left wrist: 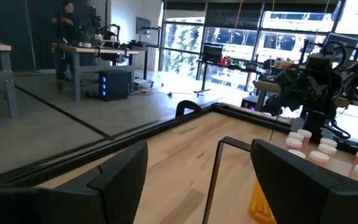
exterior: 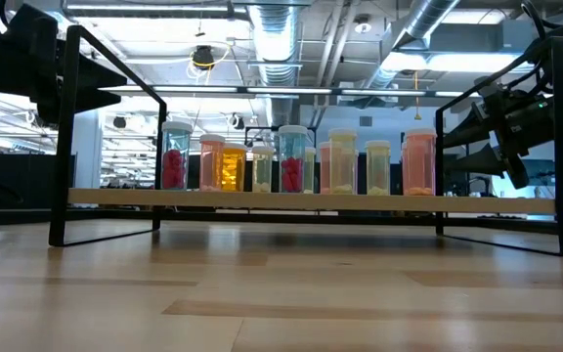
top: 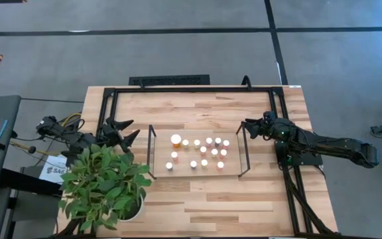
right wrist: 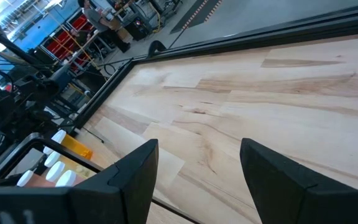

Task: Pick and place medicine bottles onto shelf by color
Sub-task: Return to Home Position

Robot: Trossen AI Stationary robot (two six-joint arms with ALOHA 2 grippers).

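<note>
Several medicine bottles with white caps stand upright on the shelf, a light-wood board between two black wire ends in the middle of the table. In the low view the bottles show red, orange, pink and pale fillings. My left gripper hovers open just left of the shelf's left wire end, with nothing between its fingers. My right gripper hovers open at the shelf's right end, near the far corner, also with nothing between its fingers.
A potted green plant stands at the table's near left corner, close to my left arm. A larger black frame runs around the table's far part and sides. Bare wood lies in front of the shelf.
</note>
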